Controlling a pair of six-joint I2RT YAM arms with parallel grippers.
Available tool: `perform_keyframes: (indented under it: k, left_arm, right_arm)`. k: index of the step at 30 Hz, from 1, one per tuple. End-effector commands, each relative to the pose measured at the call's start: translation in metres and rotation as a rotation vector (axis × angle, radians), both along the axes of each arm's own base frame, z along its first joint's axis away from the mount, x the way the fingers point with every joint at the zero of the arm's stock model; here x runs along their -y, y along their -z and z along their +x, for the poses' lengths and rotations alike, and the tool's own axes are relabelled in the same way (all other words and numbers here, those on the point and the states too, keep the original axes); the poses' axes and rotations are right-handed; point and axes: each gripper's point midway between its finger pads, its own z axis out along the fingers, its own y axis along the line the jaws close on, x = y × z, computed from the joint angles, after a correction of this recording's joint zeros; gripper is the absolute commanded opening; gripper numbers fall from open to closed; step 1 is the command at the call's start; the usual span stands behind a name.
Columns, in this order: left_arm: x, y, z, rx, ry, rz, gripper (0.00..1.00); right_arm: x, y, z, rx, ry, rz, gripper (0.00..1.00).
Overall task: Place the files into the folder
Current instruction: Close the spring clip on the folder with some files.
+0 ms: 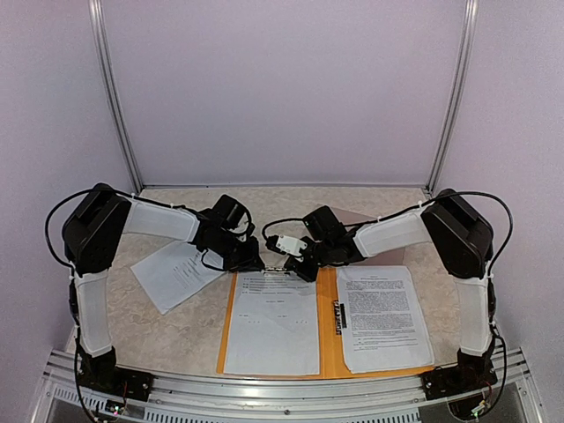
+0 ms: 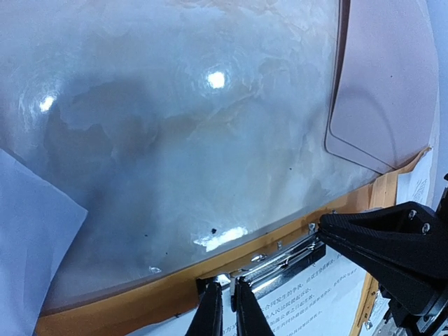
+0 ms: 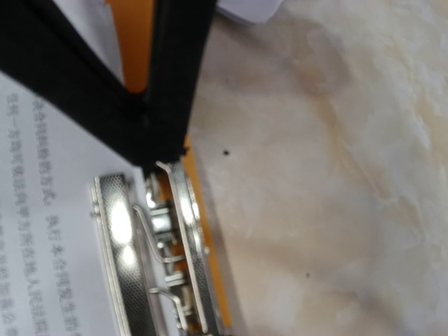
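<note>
Left claw: nearest to you; its black fingers are pressed almost together at one end of the silver metal spring clip, probably to steady it. I cannot confirm a pinch.
Right claw: pressed together, tip against the clip's other end, likely to lever it up.
Files: one white printed sheet lies at the clip on the open orange card folder, one on its right flap, one loose on the marbled tabletop.

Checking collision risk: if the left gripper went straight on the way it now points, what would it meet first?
The metal clip of the folder, directly ahead of the left gripper and possibly touching it; depth is unclear.
</note>
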Motion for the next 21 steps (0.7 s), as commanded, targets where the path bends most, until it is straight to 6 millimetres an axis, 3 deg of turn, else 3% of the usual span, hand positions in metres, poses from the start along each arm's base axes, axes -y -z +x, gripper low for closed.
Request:
perform_keyframes:
  k: [1,15,21]
  left_arm:
    - [-0.029,0.008,0.004,0.001,-0.064,0.101,0.08]
    - [-0.031,-0.015,-0.002,0.041,-0.064,0.071,0.37]
    - [-0.035,-0.025,-0.022,0.048,-0.047,0.059,0.5]
  right_arm:
    - [0.069,0.106,-0.073,-0.31,0.003,-0.343,0.0]
    - [0.064,0.096,-0.07,-0.296,-0.001,-0.318,0.0]
    - [0.054,0.073,-0.06,-0.264,0.019,-0.251,0.0]
